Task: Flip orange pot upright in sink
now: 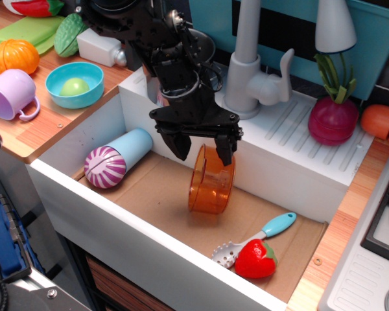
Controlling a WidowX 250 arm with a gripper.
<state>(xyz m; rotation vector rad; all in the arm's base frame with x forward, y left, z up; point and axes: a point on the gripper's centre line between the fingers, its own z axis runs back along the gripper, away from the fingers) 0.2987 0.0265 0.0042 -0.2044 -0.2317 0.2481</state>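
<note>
The orange pot (211, 184) is translucent and lies on its side on the brown floor of the white sink (84, 194), its open mouth facing left. My black gripper (202, 150) is open just above the pot's upper rim. Its two fingers straddle the rim, one to the left outside and one at the right over the pot's wall. I cannot tell whether a finger touches the pot.
In the sink lie a purple-and-blue toy (115, 159) at the left and a slotted spoon (256, 236) with a strawberry (254, 259) at the front right. The faucet (249, 65) and a steel pot stand behind the arm. A radish (333, 116) sits on the draining board.
</note>
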